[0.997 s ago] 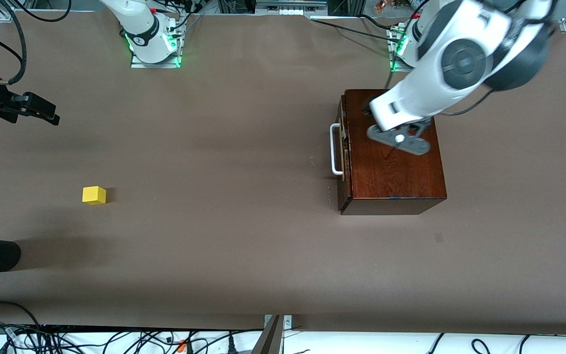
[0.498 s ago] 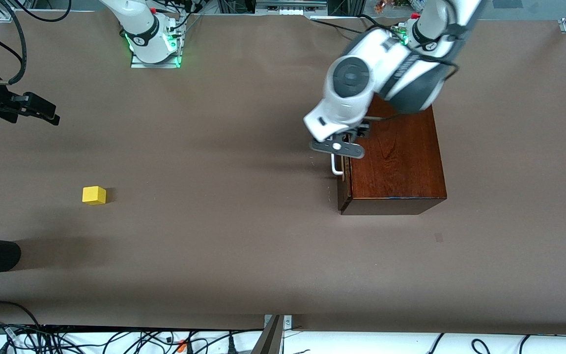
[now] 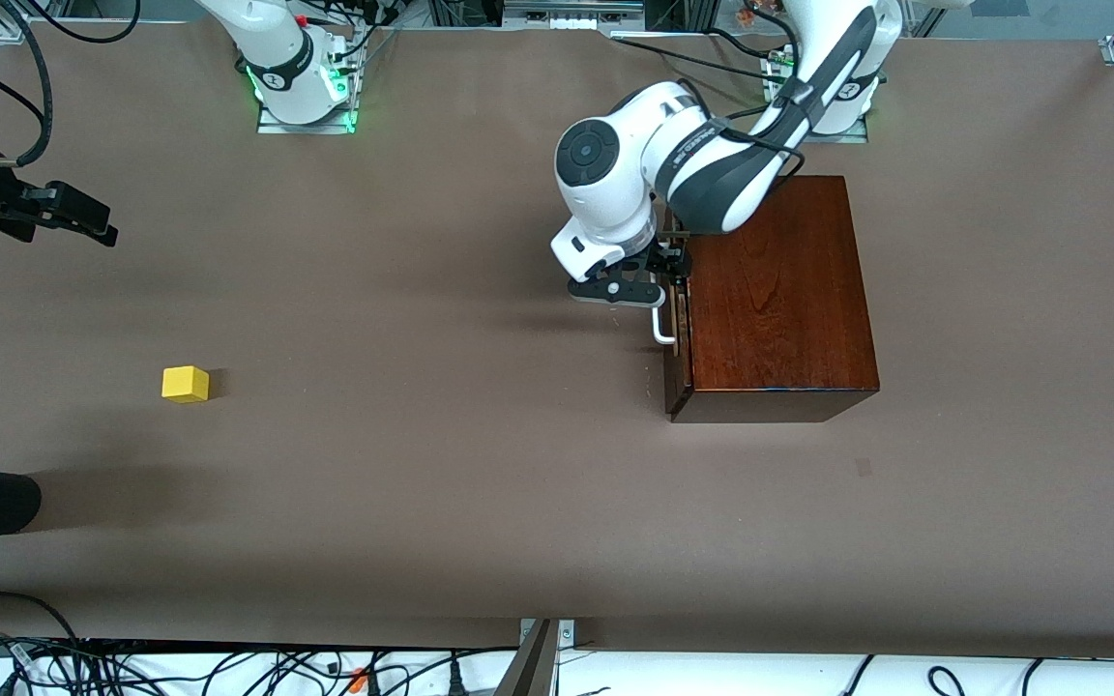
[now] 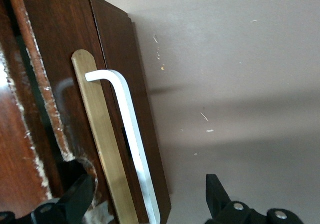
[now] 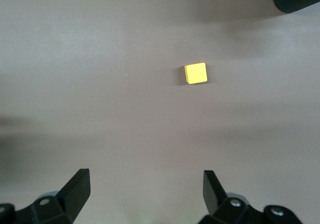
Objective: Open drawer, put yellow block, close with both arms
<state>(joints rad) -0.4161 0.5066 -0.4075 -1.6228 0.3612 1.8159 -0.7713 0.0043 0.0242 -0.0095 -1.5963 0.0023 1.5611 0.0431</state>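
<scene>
Cables (image 3: 228, 667) trail along the desk's (image 3: 480, 483) near edge, and past them the brown top lies bare for a good stretch. Toward the right arm's end sits the yellow block (image 3: 186, 384), flat on the desk and well apart from everything else; in the right wrist view it shows as a small square (image 5: 195, 73) on the plain surface, with nothing touching it.

Farther from the front camera, toward the left arm's end, stands the reddish-brown box (image 3: 775, 295). Its drawer (image 3: 676, 319) looks shut or very nearly so, the dark front about flush with the box, the white handle (image 3: 659, 324) standing out toward the middle of the desk. The left hand (image 3: 661, 275) is down at that handle. In the left wrist view its fingers (image 4: 75, 200) stand apart, one over the drawer front and one over the desk, with the white bar (image 4: 132, 144) between them and not yet pinched.

The right hand (image 3: 83, 217) hangs over the desk at the right arm's end, clear of the block; its fingers (image 5: 76, 189) are spread wide with nothing between them. That arm waits.

Farthest off, the two bases (image 3: 306, 92) glow green along the desk's edge.
</scene>
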